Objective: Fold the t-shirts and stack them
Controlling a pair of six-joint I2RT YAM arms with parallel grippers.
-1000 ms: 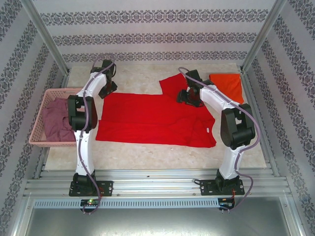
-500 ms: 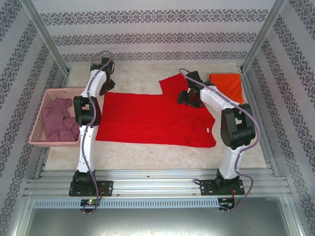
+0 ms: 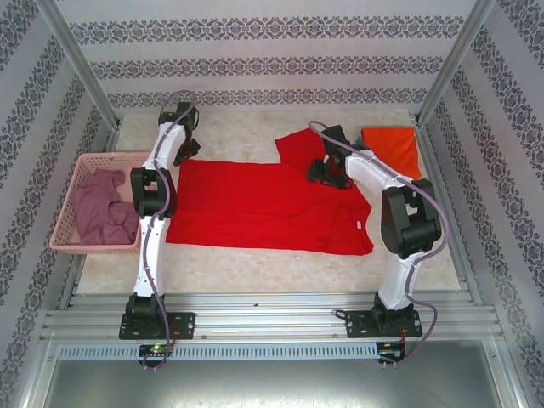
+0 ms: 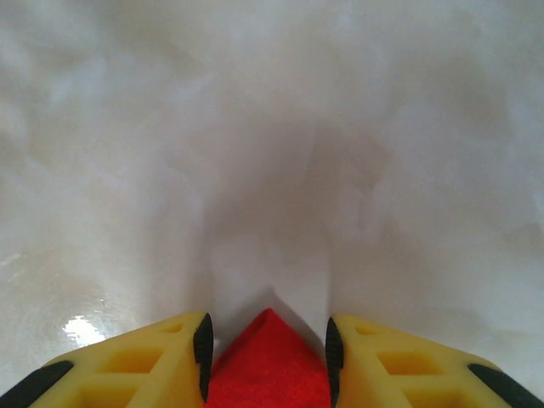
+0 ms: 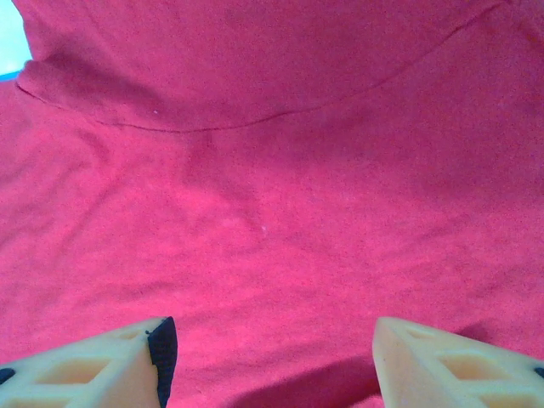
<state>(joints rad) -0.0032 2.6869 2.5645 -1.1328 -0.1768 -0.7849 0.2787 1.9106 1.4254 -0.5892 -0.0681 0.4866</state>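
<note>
A bright red t-shirt [image 3: 263, 204] lies spread flat across the middle of the table. My left gripper [image 3: 185, 151] is at its far left corner. In the left wrist view the jaws of that gripper [image 4: 268, 333] stand apart, with the shirt's pointed corner [image 4: 268, 370] lying between the pads. My right gripper [image 3: 325, 172] hovers open over the shirt near its far right sleeve, and red cloth [image 5: 272, 170] stretches under its spread jaws [image 5: 272, 336]. An orange t-shirt [image 3: 393, 149] lies folded at the back right. A dusty mauve t-shirt [image 3: 102, 208] is crumpled in the basket.
A pink lattice basket [image 3: 89, 247] sits at the table's left edge. Bare pale tabletop [image 3: 246, 127] runs behind the red shirt and along the front. Metal frame posts and patterned walls close in the sides and back.
My left gripper's jaws have narrowed around the red shirt's corner, and the left arm has shifted slightly. The right arm has stayed nearly still.
</note>
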